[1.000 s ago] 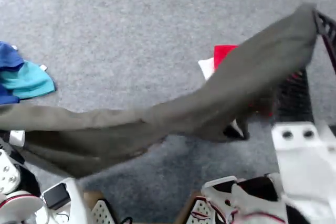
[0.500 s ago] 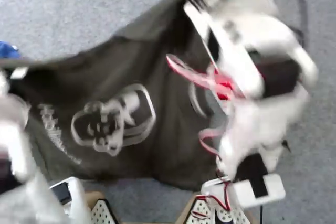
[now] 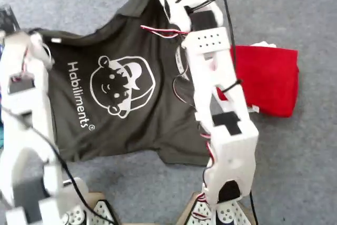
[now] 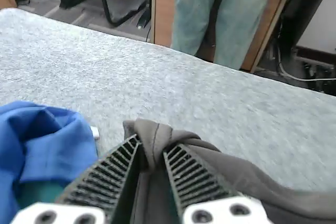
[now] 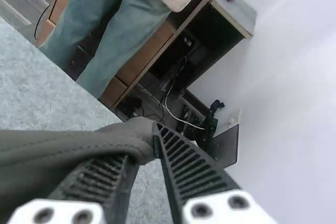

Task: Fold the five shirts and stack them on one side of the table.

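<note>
Limp olive shirt (image 3: 152, 125), ribbed fingers (image 4: 113, 169) pinching

Bright even light, seemingly overhead, soft shadows

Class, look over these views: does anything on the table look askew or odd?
The dark olive printed shirt lies askew on the grey felt table, print turned sideways, with the left gripper and right gripper each pinching an edge.

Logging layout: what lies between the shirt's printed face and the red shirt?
High view: the right arm, stretched across the dark shirt.
</note>
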